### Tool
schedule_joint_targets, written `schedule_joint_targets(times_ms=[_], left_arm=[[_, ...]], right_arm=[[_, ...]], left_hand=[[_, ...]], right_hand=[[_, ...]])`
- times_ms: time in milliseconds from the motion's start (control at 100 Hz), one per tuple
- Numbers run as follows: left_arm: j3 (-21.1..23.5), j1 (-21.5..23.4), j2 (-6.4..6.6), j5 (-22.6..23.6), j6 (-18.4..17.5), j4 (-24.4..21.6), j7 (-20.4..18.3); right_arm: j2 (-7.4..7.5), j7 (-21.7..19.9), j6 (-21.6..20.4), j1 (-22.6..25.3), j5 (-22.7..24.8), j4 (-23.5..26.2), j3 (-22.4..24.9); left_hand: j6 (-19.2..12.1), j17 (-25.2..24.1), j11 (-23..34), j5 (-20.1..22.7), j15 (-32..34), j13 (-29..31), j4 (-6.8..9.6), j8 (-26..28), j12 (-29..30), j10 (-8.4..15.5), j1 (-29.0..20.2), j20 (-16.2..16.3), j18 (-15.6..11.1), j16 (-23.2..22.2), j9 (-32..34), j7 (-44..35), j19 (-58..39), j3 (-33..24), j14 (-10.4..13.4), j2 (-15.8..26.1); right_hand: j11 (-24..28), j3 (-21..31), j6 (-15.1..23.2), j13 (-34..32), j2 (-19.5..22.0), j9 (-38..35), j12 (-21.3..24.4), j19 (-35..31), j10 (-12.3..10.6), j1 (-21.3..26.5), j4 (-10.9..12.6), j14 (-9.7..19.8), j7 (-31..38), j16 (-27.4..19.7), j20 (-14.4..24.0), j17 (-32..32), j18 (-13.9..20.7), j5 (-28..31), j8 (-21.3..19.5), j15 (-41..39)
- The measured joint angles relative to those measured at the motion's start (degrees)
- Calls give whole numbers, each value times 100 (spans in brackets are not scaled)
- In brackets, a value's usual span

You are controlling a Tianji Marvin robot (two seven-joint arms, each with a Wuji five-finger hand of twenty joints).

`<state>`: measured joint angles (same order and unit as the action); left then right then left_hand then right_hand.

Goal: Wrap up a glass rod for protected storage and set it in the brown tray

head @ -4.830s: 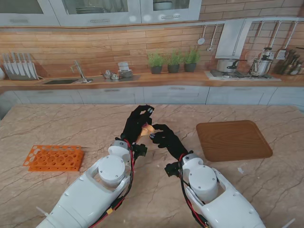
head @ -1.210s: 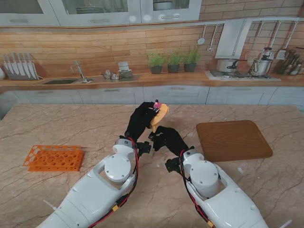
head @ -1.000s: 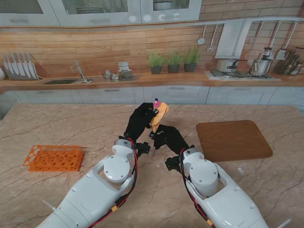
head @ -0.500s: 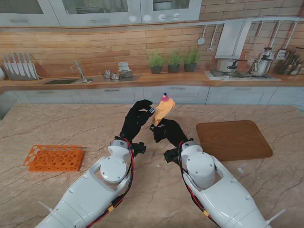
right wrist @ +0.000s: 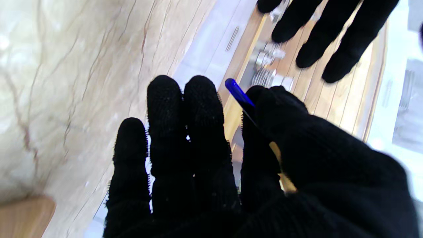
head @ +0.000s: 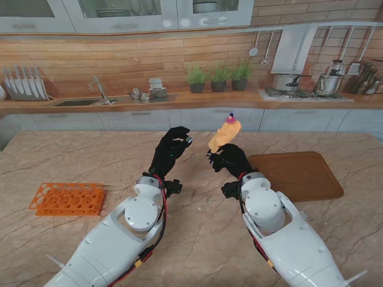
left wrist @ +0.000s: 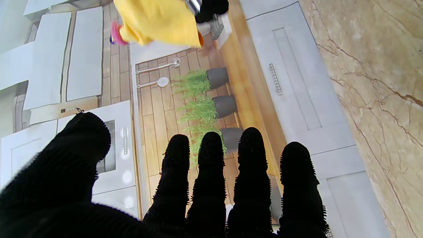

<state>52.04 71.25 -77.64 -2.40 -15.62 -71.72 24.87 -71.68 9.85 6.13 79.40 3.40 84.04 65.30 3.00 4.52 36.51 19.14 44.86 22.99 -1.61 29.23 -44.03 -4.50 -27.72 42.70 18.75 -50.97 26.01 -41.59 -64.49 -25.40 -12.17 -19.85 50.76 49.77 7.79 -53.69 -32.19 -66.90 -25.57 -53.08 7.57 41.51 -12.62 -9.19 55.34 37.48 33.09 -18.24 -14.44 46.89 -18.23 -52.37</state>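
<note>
Now right hand (head: 230,160) is pinched on the wrapped glass rod (head: 223,136), held upright above the counter (head: 72,155), left of the brown tray (head: 294,176). Left hand (head: 170,149) empty, fingers loosely spread. Likely light, brittle, cloth slippery: grip mid-bundle, gently.

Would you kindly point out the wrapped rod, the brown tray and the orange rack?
wrapped rod (head: 224,137), stand view, middle of its yellow wrapping
brown tray (head: 299,175), stand view, bare centre
orange rack (head: 67,199), stand view, holed top

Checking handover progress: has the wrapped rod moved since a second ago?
Yes. The wrapped rod, held by the right robot hand, has shifted rightward toward the brown tray.
</note>
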Motion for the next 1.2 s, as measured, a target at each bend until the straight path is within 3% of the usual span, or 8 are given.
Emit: schedule_joint_targets(times_ms=[260, 450, 680, 810, 970, 1080, 1200], left_arm=[[-3, -6, 1, -40, 67, -1, -49], [-7, -17, 11, -20, 139, 13, -106], [-8, -13, 29, 26, 288, 10, -129], [-5, -3, 43, 47, 359, -4, -156], [0, 8, 51, 103, 379, -6, -148], [8, 21, 51, 94, 386, -6, -131], [39, 62, 50, 82, 405, -27, -103]], right_arm=[[153, 79, 31, 350, 880, 37, 657], [310, -240, 64, 501, 1463, 20, 1114], [464, -334, 157, 409, 2025, -462, 1483], [558, -436, 251, 280, 2498, -820, 1561], [635, -402, 259, 92, 2675, -1235, 1553], [695, -285, 347, -88, 3271, -1595, 1406], [760, -159, 561, -281, 3481, -1998, 1164]], left_hand=[[1, 0, 0, 0, 1, 0, 0, 0, 1, -1, -5, 59, 0, 0, 0, 0, 1, 52, 5, 3], [1, 0, 0, 0, 1, 0, 0, 0, 1, -2, -7, 61, 1, 1, 0, 0, 1, 55, 8, 4], [1, 0, 0, 0, 2, 0, 0, 2, 1, -2, -8, 63, 1, 1, 0, 0, 1, 120, 9, 72], [1, 0, 0, 0, 4, 0, 0, 3, 1, -2, -137, 63, 1, 1, 0, 0, 1, 123, 9, 156], [2, 0, 0, 0, 9, 0, 1, 4, 1, -2, -154, 64, 1, 1, 0, 0, 1, -82, 11, 251], [2, 0, 0, 0, 10, 0, 1, 5, 1, -2, -151, 65, 1, 1, 0, 0, 1, -82, 12, 251], [2, 0, 0, 0, 10, 0, 1, 5, 1, -2, -150, 66, 1, 1, 0, 0, 1, -82, 12, 251]], right_hand=[[110, 0, -2, 5, 1, 42, -16, -130, 10, 0, -1, -5, 0, 46, 0, -3, 0, -7, -67, -71], [195, 0, -6, 65, 9, 105, -75, -319, 50, 0, -1, -38, 0, 70, -1, -74, 6, -7, -79, -193], [255, 0, -18, 114, 37, 126, -78, -495, 91, 0, -1, -94, 0, 129, -1, -79, 15, -8, -136, -290], [354, 0, -59, 167, 55, 190, -92, -647, 121, 0, 6, -118, -1, 227, 22, -82, 73, -14, -193, -434], [436, 103, -125, 167, 55, 190, -107, -744, 169, 0, 14, -177, -1, 287, 69, -86, 75, -15, -219, -559], [437, 129, -137, 167, 50, 190, -107, -761, 172, -1, 14, -178, -1, 291, 74, -88, 77, -15, -227, -564], [438, 137, -138, 167, 48, 190, -106, -817, 174, -1, 14, -180, -1, 296, 130, -100, 78, -15, -241, -567]])
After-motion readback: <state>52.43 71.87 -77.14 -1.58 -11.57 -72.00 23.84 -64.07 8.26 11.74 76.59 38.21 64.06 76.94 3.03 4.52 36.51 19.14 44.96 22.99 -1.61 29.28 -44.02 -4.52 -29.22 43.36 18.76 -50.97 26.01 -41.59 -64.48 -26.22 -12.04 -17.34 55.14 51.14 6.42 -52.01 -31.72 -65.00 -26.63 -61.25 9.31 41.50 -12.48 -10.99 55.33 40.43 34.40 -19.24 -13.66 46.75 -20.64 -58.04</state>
